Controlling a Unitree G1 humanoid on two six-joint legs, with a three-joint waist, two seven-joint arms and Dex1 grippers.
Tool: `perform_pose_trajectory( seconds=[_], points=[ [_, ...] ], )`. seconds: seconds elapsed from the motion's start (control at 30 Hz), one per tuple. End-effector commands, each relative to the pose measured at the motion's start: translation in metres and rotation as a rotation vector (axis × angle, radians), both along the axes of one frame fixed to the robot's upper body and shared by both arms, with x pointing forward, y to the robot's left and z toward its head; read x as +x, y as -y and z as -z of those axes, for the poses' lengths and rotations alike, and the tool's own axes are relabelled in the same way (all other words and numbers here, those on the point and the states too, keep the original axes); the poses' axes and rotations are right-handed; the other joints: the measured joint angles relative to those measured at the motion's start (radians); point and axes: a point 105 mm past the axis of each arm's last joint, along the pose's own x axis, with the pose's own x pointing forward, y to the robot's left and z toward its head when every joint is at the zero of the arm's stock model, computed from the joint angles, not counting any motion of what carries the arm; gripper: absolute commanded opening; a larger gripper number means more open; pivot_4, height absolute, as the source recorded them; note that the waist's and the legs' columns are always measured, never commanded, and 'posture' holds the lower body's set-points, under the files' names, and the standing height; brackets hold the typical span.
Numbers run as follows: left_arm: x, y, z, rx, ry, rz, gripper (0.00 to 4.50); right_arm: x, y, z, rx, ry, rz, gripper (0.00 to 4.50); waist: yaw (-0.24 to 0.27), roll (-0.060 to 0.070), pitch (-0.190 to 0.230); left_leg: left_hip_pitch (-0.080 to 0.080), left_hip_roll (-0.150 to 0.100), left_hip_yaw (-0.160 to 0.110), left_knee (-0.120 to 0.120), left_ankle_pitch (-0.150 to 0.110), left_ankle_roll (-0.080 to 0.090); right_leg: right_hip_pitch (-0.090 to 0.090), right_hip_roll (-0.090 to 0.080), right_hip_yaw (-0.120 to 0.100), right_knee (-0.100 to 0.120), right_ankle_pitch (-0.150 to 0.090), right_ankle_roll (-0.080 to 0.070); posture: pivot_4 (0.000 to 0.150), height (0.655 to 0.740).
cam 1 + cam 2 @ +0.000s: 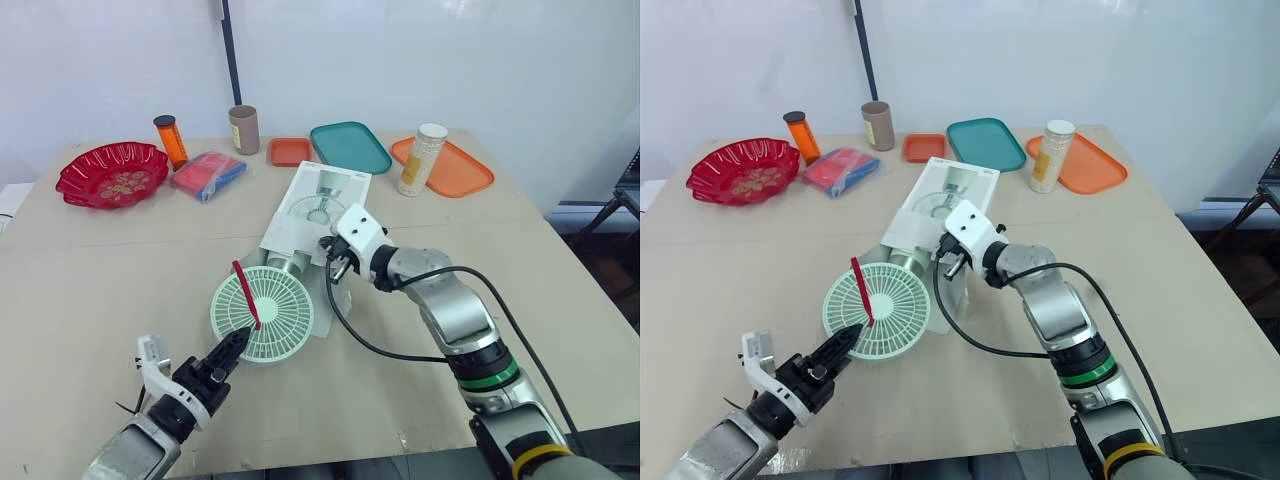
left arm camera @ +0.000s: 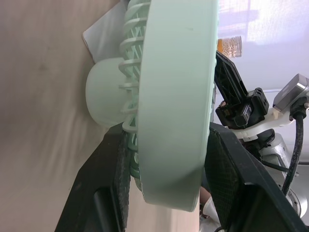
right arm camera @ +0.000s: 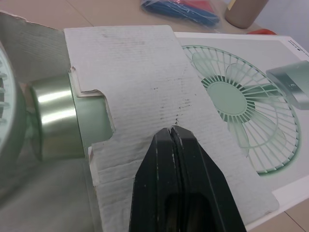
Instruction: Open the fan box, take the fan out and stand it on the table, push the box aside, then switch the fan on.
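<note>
The mint-green fan lies with its round guard flat on the table, a red strip across its face. Its stem still reaches into the open mouth of the white fan box, which lies flat behind it with a fan picture on top. My left gripper is at the guard's near edge and shut on the rim; the left wrist view has one finger on each side of the fan. My right gripper is shut, its tips on the box's open cardboard flap.
Along the back stand a red bowl, an orange bottle, a blue-and-red packet, a brown cup, a small orange tray, a teal tray and an orange tray beside a jar. A black cable loops from my right wrist.
</note>
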Motion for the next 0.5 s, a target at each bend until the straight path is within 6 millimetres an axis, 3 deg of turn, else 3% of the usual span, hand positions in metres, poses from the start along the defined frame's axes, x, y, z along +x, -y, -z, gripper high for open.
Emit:
perform_pose_trajectory(
  seconds=[0.03,0.3,0.5],
  points=[
    [-0.011,-0.019,0.020,0.073,-0.118,-0.053,1.67,-0.001,0.007,0.016,-0.038,-0.058,0.020,0.00,0.000,0.000,0.000,0.000,0.000,0.000,0.000,0.000,0.000,0.000,0.000,0.000,0.000,0.000,0.000,0.150,0.7400],
    [-0.019,-0.037,0.019,0.148,-0.133,-0.030,1.67,-0.002,0.005,0.014,-0.040,-0.049,0.005,0.00,-0.002,0.002,0.002,0.001,0.003,0.002,0.000,-0.002,0.000,0.000,0.002,0.000,0.000,-0.002,-0.002,0.150,0.7400],
    [-0.028,-0.027,0.022,0.132,-0.161,0.001,1.67,-0.002,0.006,0.015,-0.041,-0.052,0.006,0.00,-0.003,0.002,0.002,0.002,0.004,0.006,0.000,-0.003,0.000,0.000,0.002,0.000,0.000,-0.002,-0.003,0.150,0.7400]
  ],
)
